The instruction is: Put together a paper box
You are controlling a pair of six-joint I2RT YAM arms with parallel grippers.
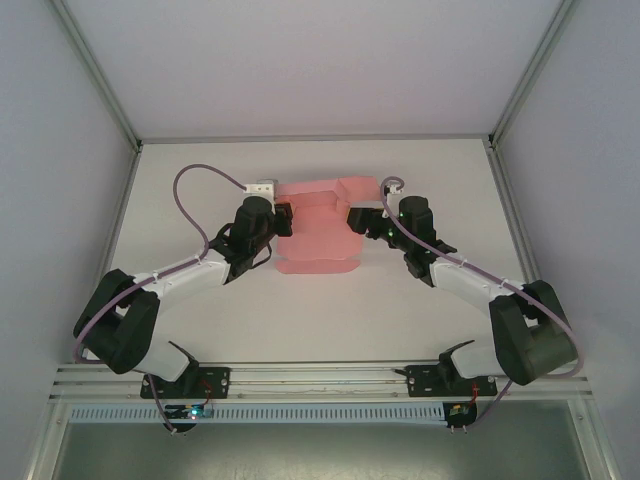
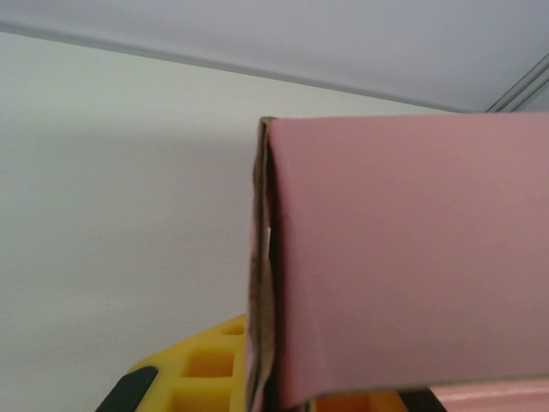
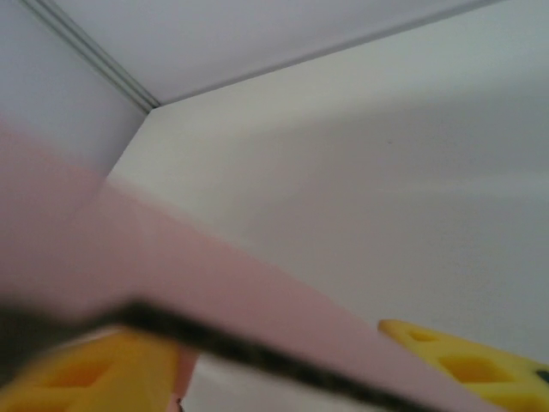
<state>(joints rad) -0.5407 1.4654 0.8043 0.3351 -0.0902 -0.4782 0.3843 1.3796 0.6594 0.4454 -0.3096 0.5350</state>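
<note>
— Left end effector (image 1: 285,222): state and position?

— Closed to a narrow pinch on the left edge of the paper box (image 1: 318,240). In the left wrist view, a folded pink panel stands upright just above one yellow finger (image 2: 202,369). Its creased edge runs vertically at the left of the panel.

— Right end effector (image 1: 356,217): state?

— Partly open. In the right wrist view its yellow fingers (image 3: 463,356) stand apart, with a pink flap edge crossing the gap between them. No pinch on the card is visible.

— Location of the paper box?

— On the white worktop (image 1: 420,320), midway between the two arms, partly folded. It lies to the right of the left end effector and to the left of the right end effector. Both meet it at about the same height in the top view.

— Orientation?

— The line joining the two end effectors runs left to right across the upper half of the box. Loose flaps project at the far right corner, just behind the right end effector. No clear long axis can be read from the outline.

— Which arm serves the coming move?

— Judgement: the left end effector acts as the anchor. The right end effector is nearer the free flaps, so it is the working side. It should close on, or push, the flap along the left-right line toward the anchored edge.
</note>
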